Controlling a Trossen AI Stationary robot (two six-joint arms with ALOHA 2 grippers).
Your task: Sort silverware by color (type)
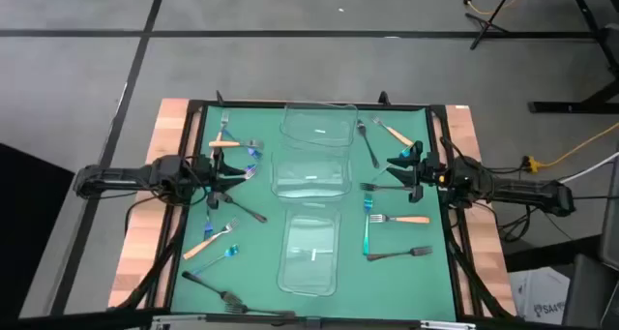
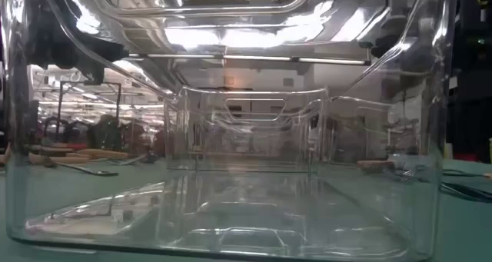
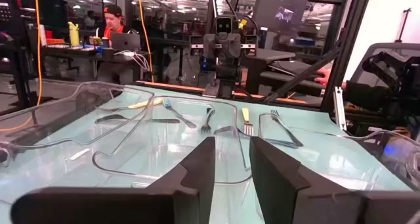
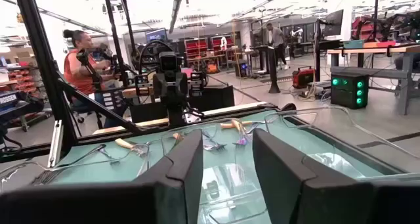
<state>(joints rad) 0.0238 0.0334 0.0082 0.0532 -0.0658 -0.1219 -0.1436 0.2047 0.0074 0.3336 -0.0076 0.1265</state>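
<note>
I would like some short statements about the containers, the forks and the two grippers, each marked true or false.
1. Three clear containers stand in a row down the middle of the green mat. True.
2. Forks are already inside the containers. False: all three look empty; the forks lie on the mat.
3. The left gripper holds an orange-handled fork. False: it is open and empty.
4. The right gripper is open. True.
</note>
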